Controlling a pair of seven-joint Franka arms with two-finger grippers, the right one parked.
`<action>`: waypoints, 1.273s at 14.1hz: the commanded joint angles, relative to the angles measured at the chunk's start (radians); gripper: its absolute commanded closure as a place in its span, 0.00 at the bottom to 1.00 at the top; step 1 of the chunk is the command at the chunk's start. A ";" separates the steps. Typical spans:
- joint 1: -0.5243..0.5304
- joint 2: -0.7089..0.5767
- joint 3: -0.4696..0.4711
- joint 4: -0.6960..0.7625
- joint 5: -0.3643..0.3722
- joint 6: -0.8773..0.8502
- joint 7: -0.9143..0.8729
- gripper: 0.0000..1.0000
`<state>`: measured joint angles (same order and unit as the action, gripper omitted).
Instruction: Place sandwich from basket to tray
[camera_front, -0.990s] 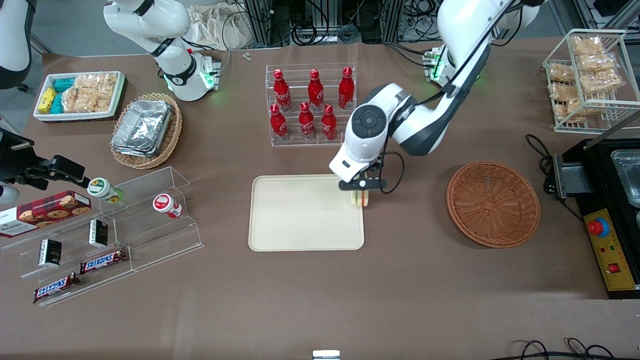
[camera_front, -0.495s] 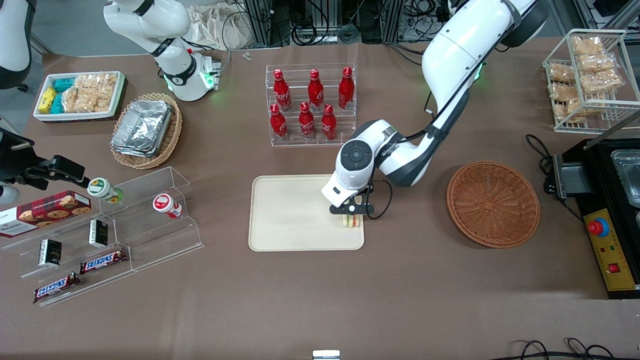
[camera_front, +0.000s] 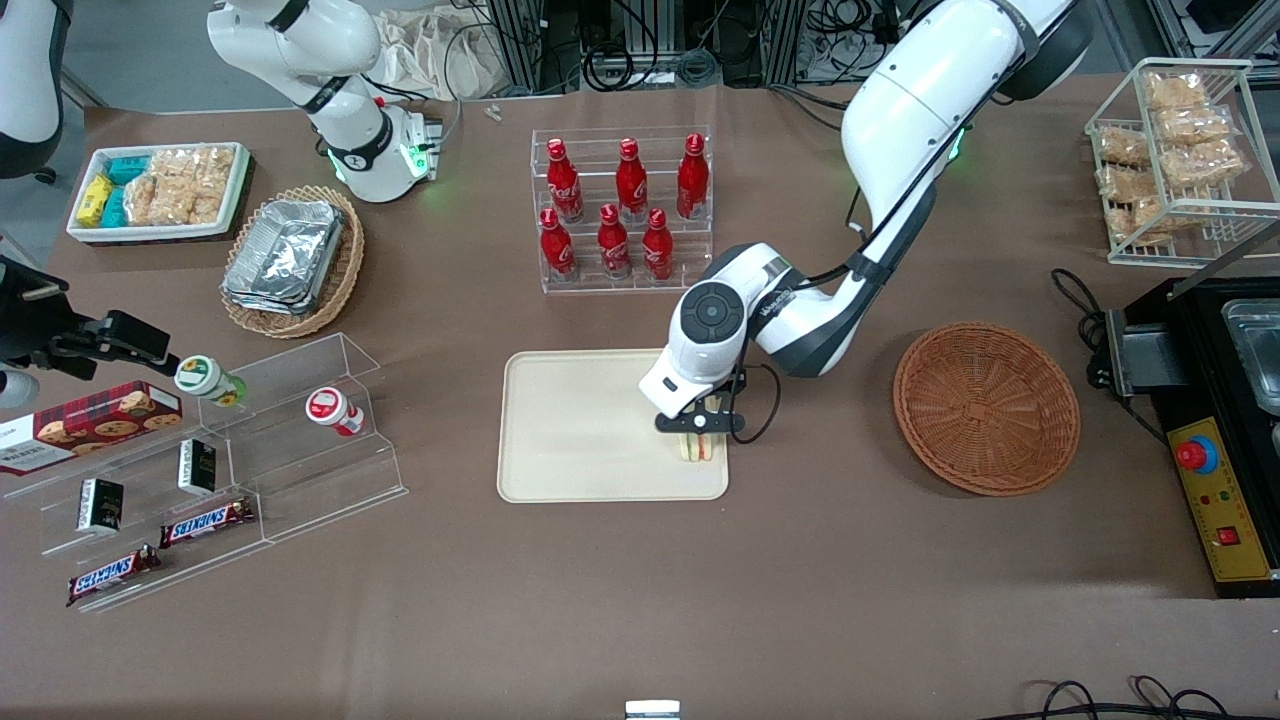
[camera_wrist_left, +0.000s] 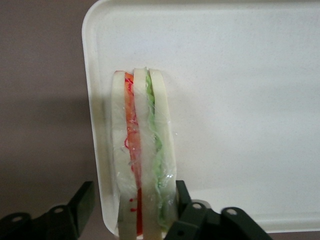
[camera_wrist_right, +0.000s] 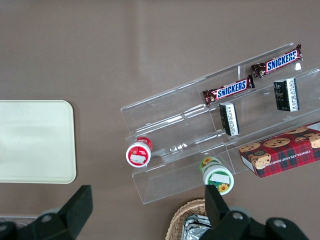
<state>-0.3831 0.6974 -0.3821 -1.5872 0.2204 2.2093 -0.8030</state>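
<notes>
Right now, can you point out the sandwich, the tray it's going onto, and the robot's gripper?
sandwich (camera_wrist_left: 142, 165): left wrist view, on its middle bread slice.
tray (camera_front: 580, 430): front view, on its bare flat floor.
gripper (camera_front: 699, 430): front view, between its fingertips, over the tray's corner nearest the basket.

"SNICKERS" on two chocolate bars (camera_wrist_right: 228, 90)

The gripper (camera_front: 699, 428) hides the sandwich's (camera_front: 697, 448) upper part; in the wrist view the frame edge cuts its lower end.
</notes>
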 joint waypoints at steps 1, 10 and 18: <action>-0.008 -0.076 0.008 0.019 0.017 -0.103 -0.016 0.00; 0.145 -0.412 0.006 0.021 -0.087 -0.403 0.131 0.00; 0.363 -0.522 0.022 0.201 -0.145 -0.810 0.467 0.00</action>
<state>-0.0486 0.2133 -0.3617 -1.3792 0.0901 1.4526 -0.4062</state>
